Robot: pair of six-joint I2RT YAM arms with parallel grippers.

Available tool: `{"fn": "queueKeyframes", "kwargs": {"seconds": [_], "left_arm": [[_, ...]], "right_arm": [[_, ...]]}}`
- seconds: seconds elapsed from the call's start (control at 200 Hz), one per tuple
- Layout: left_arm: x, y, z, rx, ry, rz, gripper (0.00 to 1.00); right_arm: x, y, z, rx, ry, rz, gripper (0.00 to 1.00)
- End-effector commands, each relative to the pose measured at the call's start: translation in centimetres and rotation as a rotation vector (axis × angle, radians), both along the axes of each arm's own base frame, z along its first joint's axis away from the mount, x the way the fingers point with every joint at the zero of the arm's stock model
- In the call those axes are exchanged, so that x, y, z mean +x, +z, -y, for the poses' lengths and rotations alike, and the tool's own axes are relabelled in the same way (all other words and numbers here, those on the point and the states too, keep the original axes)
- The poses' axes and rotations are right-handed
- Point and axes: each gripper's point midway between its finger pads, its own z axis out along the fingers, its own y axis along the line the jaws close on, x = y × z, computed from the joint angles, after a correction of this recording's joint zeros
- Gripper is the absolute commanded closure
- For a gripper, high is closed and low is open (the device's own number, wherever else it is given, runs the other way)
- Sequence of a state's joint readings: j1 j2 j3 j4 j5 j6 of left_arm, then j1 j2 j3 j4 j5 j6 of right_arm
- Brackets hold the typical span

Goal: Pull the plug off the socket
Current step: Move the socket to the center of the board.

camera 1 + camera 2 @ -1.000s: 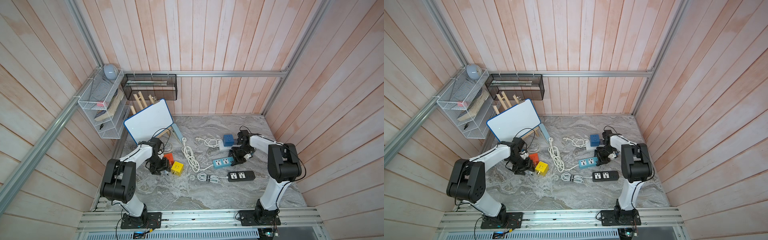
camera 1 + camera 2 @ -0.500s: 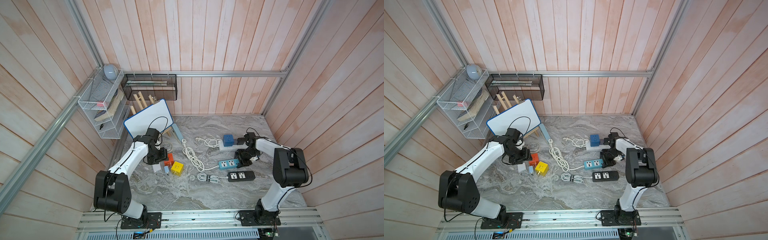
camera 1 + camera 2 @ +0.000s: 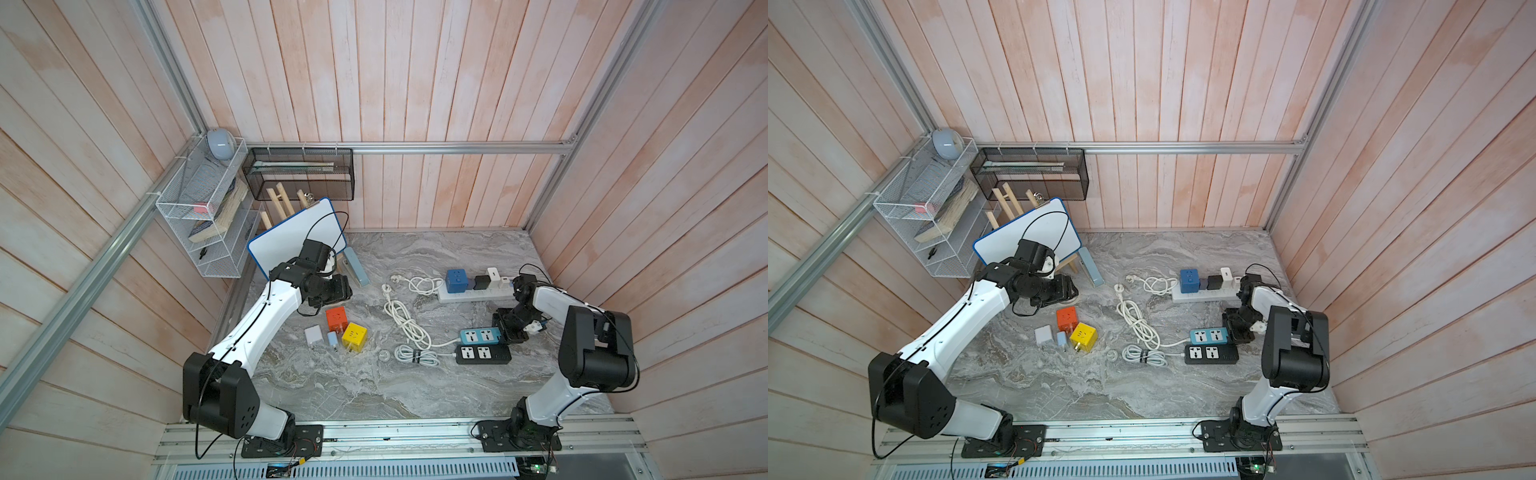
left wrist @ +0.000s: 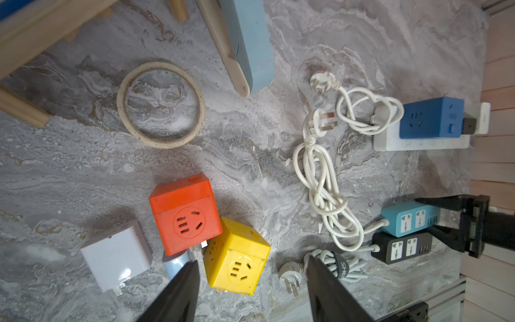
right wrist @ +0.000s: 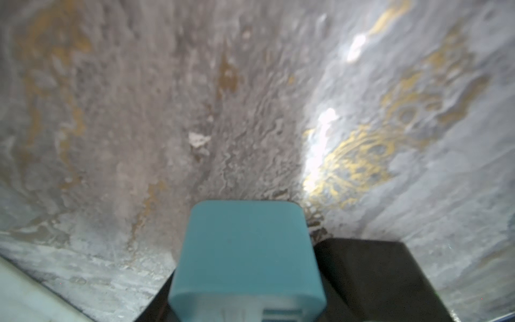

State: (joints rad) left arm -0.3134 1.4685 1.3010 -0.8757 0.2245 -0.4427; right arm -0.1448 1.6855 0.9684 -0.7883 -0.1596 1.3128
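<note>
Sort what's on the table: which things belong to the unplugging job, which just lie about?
Job: teal power strip, clamped by right gripper; white power strip, chargers plugged in; open left gripper.
Lying about: black power strip, orange cube, yellow cube, tape ring, whiteboard.

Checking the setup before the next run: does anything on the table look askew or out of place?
The yellow cube beside the orange cube looks tipped, propped on its own prongs instead of lying flat. The right hand is shut on the end of the teal strip. Nothing looks spilled or broken.
</note>
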Motion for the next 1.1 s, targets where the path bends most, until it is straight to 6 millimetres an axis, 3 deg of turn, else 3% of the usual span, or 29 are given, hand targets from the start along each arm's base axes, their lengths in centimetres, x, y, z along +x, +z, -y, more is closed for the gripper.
{"fn": "queueKeyframes", "kwargs": {"seconds": [0.0,0.075,0.22,0.36,0.555,0.74,1.095], "left_arm": [[1.7,2.7,2.1,-0.053,-0.021,0.109,0.33],[2.1,3.5,3.7,-0.064,-0.06,0.15,0.32],[2.9,4.5,6.9,-0.095,-0.124,0.207,0.28],[4.3,4.3,9.9,-0.118,-0.172,0.218,0.28],[6.7,3.5,14.7,-0.095,-0.276,0.27,0.31],[8.6,0.5,18.8,-0.06,-0.329,0.252,0.34],[10.5,-6.6,22.7,-0.03,-0.25,0.139,0.38]], "right_arm": [[-2.1,-0.7,2.9,-0.131,0.029,-0.069,1.0],[-2.0,-0.6,3.0,-0.126,0.036,-0.059,1.0],[-1.3,-0.4,2.7,-0.109,0.057,-0.018,0.52],[-0.3,0.6,2.9,-0.119,0.068,0.026,0.39],[1.1,2.8,3.1,-0.144,0.09,0.081,0.35],[2.3,4.5,3.3,-0.188,0.124,0.113,0.36],[7.3,8.9,2.7,-0.313,0.311,0.276,0.36]]}}
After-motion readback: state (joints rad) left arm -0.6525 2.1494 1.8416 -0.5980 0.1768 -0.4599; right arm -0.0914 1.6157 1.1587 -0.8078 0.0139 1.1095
